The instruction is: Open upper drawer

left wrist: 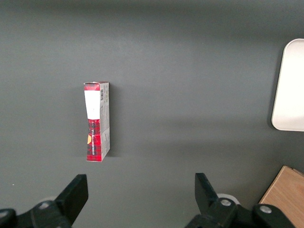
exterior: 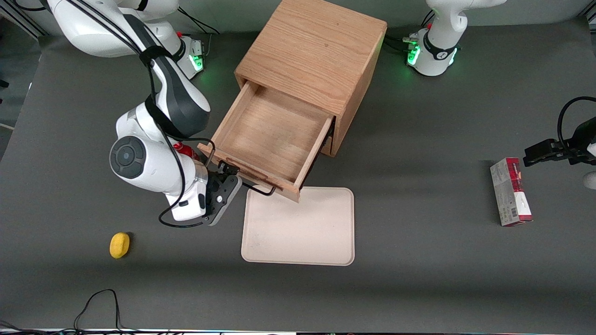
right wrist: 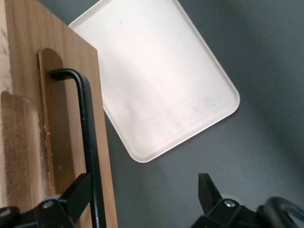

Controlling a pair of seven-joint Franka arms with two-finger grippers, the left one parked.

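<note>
The upper drawer (exterior: 270, 135) of the oak cabinet (exterior: 312, 46) stands pulled far out, and its inside is bare. Its thin black bar handle (exterior: 261, 190) runs along the drawer front, which overhangs the tray's edge. My right gripper (exterior: 229, 173) is at the handle's end toward the working arm, fingers open wide. In the right wrist view the handle (right wrist: 88, 123) runs along the drawer front (right wrist: 28, 57) and passes just inside one finger (right wrist: 78, 190), between the jaws of the gripper (right wrist: 145, 183). The lower drawer is hidden under the open one.
A cream tray (exterior: 298, 228) lies on the table in front of the cabinet, also in the right wrist view (right wrist: 156, 80). A yellow object (exterior: 119, 244) lies nearer the front camera than the working arm. A red box (exterior: 510, 190) lies toward the parked arm's end.
</note>
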